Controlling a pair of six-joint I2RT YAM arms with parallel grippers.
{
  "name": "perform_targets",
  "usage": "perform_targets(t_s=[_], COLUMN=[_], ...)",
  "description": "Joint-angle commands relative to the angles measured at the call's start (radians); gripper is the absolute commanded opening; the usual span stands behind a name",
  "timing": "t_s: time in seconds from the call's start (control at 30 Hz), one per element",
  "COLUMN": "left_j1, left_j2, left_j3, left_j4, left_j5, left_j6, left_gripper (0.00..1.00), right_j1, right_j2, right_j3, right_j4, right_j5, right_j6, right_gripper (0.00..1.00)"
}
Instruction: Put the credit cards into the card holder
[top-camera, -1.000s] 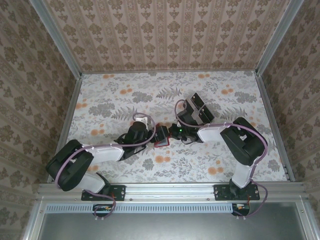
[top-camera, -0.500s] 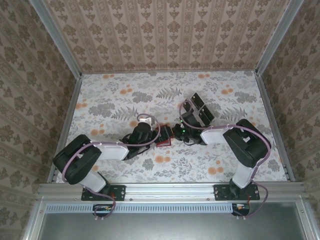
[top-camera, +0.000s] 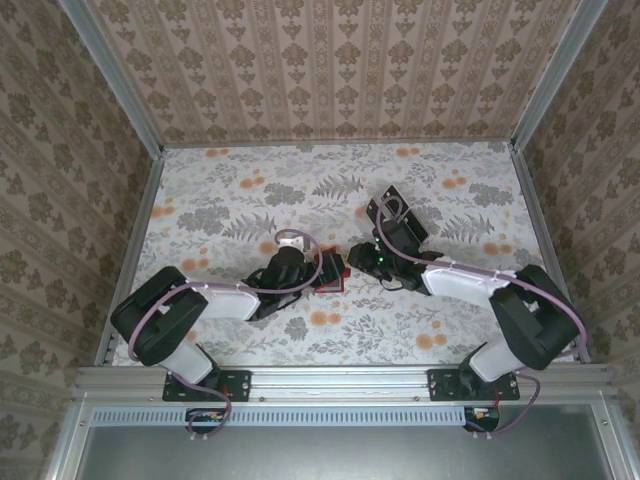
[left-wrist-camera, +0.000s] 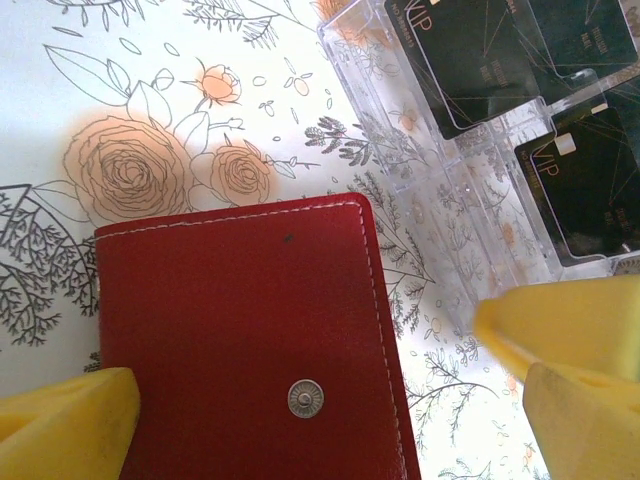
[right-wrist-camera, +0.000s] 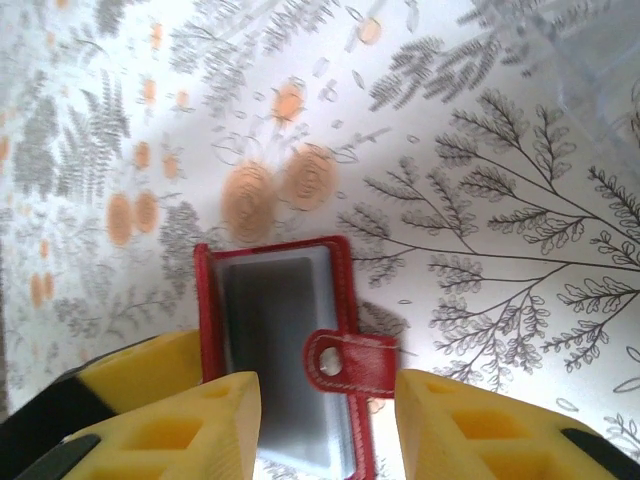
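The red card holder lies mid-table between both grippers. My left gripper is open wide and straddles its red face, where a metal snap stud shows. In the right wrist view the card holder shows grey pockets, and its snap tab hangs loose. My right gripper is open, with the tab between its fingers and touching neither. Black credit cards lie in a clear tray behind the right gripper.
The clear plastic tray stands just beyond the card holder, close to the left gripper's right finger. Patterned walls enclose the floral table on three sides. Open tabletop lies to the far left and at the front.
My right gripper has gone from shut to open and let go of the snap tab. Its arm has swung out to the right. The left arm has pushed slightly forward.
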Motion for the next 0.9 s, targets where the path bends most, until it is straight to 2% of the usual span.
perform_targets(t_s=[0.0,0.23,0.33,0.53,0.7,0.87], left_j1=[-0.007,-0.012,-0.018,-0.020,0.009,0.114], left_j2=[-0.071,-0.175,-0.220,-0.400,-0.581,-0.656], left_j3=[0.008,-0.009,-0.024,-0.048,-0.021,-0.033], left_j4=[-0.065,-0.100,-0.104,-0.258,-0.571,-0.734], left_j5=[-0.036,-0.069,-0.088,-0.179,-0.285,-0.221], left_j6=[0.033,0.053,0.053,0.094,0.134,0.161], left_gripper=[1.00,1.00,1.00,1.00,1.00,1.00], right_j1=[-0.002,-0.001,0.008,0.063,0.108,0.107], right_j2=[-0.067,-0.023,0.013,0.089,0.168,0.212], right_j3=[0.011,0.082,0.118,0.209,0.277,0.286], right_j4=[-0.088,-0.086,-0.066,-0.063,-0.074,-0.103], right_j5=[0.035,-0.018,-0.043,-0.074,-0.099,-0.065], right_j6=[-0.029,-0.037,-0.036,-0.046,-0.060,-0.072], right_gripper=[0.38,0.12,0.04,0.01,0.00,0.00])
